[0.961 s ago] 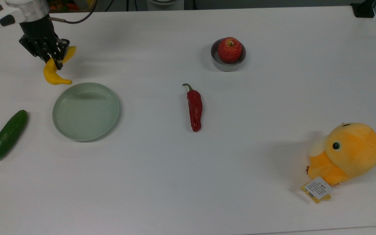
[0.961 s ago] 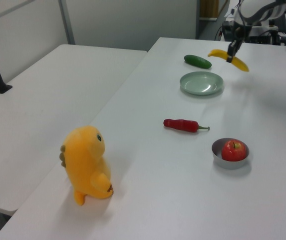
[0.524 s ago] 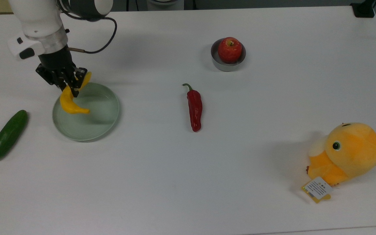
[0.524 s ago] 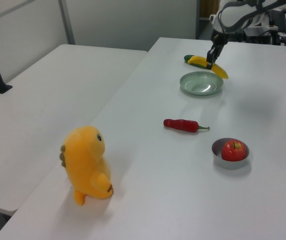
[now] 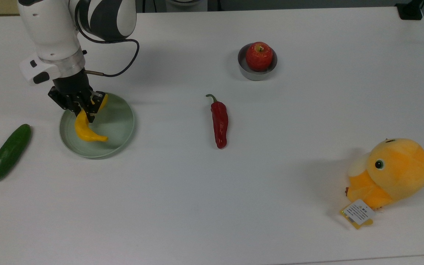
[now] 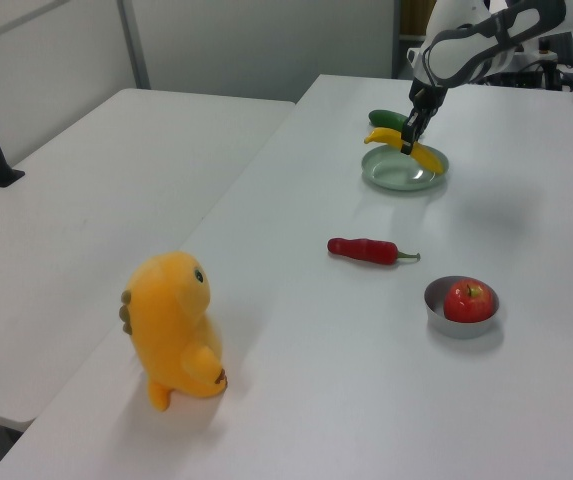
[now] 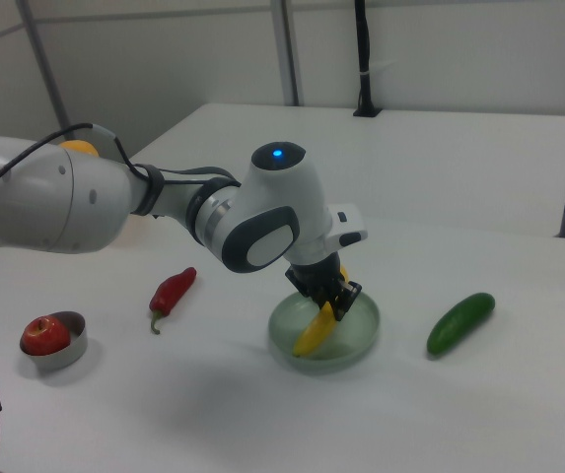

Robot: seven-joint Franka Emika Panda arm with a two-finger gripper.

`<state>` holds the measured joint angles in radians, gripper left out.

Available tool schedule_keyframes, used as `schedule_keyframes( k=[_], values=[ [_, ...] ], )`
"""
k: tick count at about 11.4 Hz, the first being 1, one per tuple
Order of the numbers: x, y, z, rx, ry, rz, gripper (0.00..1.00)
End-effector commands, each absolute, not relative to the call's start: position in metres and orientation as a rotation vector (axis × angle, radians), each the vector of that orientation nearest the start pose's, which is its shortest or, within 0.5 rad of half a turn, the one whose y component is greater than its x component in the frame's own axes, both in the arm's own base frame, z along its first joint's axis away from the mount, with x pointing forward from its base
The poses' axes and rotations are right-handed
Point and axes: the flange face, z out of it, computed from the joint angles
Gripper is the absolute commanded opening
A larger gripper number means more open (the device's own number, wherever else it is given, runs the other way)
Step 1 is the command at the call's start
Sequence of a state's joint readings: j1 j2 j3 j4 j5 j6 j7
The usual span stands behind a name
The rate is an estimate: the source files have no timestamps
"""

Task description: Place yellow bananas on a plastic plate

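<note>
A white table [image 5: 234, 206] fills the top view, a second white table [image 6: 86, 200] at the left view's left. At the top view's upper left, the gripper [image 5: 88, 111] clamps the yellow banana [image 5: 83, 129] over the plastic plate [image 5: 122, 125].

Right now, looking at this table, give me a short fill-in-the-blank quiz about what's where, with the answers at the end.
1. The gripper is shut on the yellow ____.
2. The plastic plate lies between the red chili pepper and the dark green ____ in the top view.
3. The small grey metal bowl holds a red ____.
4. The plush toy standing on the table is mostly ____ in colour.

Answers: banana; cucumber; apple; orange
</note>
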<state>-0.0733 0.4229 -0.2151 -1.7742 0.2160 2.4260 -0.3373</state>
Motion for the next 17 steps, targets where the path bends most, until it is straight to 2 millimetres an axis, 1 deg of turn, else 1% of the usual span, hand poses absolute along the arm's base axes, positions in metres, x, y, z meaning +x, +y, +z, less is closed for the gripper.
schedule_keyframes(
  k=[1, 2, 4, 5, 6, 7, 8, 9, 11, 12, 14, 15, 16, 17],
  values=[
    [0.659, -0.176, 0.348, -3.12, 0.127, -0.415, 0.5],
    [0.659, -0.175, 0.349, -3.121, 0.121, -0.417, 0.99],
    [0.661, -0.168, 0.349, -3.129, 0.093, -0.414, 1.0],
    [0.661, -0.168, 0.349, -3.128, 0.092, -0.414, 1.0],
    [0.661, -0.168, 0.354, -3.127, 0.092, -0.423, 1.0],
    [0.658, -0.171, 0.365, -3.123, 0.094, -0.434, 1.0],
    [0.654, -0.173, 0.384, -3.123, 0.073, -0.459, 1.0],
    [0.647, -0.171, 0.405, -3.111, 0.066, -0.452, 1.0],
    [0.625, -0.166, 0.457, -3.071, 0.058, -0.387, 1.0],
    [0.614, -0.169, 0.48, -3.057, 0.066, -0.383, 1.0],
    [0.596, -0.17, 0.511, -3.041, 0.073, -0.363, 1.0],
    [0.589, -0.166, 0.522, -3.025, 0.126, -0.338, 1.0],
    [0.584, -0.162, 0.531, -3.007, 0.226, -0.329, 1.0],
    [0.583, -0.146, 0.541, -3.018, 0.256, -0.322, 1.0]
  ],
)
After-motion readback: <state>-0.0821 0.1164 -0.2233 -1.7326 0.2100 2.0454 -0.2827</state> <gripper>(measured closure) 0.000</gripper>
